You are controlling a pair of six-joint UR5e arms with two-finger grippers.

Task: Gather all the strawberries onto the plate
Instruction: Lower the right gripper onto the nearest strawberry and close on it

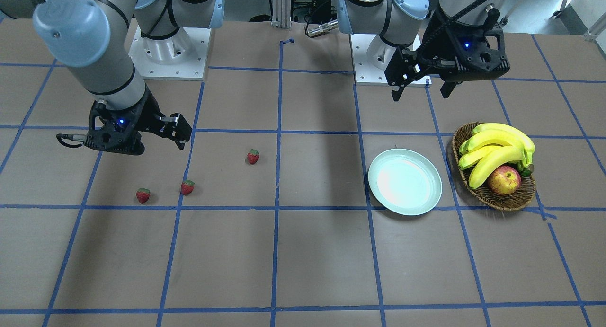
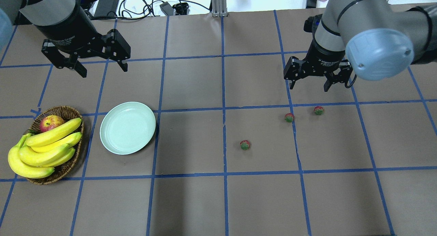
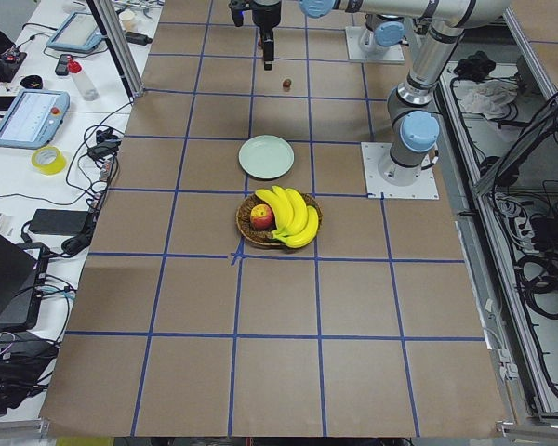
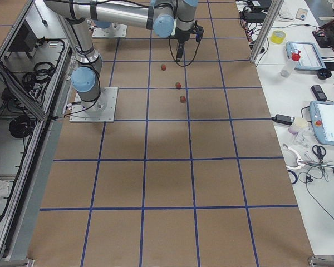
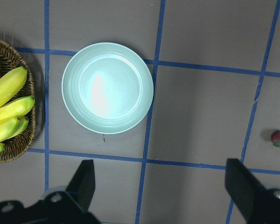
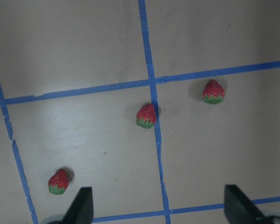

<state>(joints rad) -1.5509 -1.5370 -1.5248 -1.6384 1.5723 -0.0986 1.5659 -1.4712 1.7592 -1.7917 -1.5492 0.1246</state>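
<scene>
Three small red strawberries lie apart on the brown table on my right side: one [image 2: 244, 145] nearest the middle, one [image 2: 289, 117] on a blue tape line, one [image 2: 318, 110] farthest right. The right wrist view shows all three [image 6: 57, 182] [image 6: 146, 115] [image 6: 213, 91]. My right gripper [image 2: 309, 87] hangs open and empty above the table, just behind the two right-hand strawberries. The pale mint-green plate [image 2: 127, 127] sits empty on my left side. My left gripper [image 2: 103, 71] hangs open and empty behind the plate, which shows in the left wrist view [image 5: 107, 87].
A brown wicker basket [image 2: 61, 113] with bananas [image 2: 47, 147] and a red-yellow apple [image 2: 51, 122] stands just left of the plate. Blue tape lines grid the table. Cables and adapters lie along the far edge.
</scene>
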